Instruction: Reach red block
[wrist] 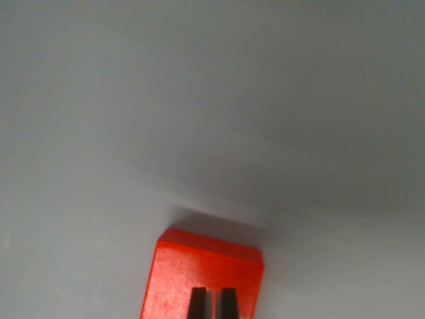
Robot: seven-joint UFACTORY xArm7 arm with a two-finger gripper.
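Observation:
A red block lies on a plain grey surface at the bottom middle of the wrist view, cut off by the lower edge. Two dark fingertips of my gripper poke up from the bottom edge directly over the block's top face. Only a thin gap shows between them, with nothing held in it. Whether the tips touch the block cannot be judged from this angle.
The grey surface fills the rest of the picture, with a soft shadow behind the block's far edge.

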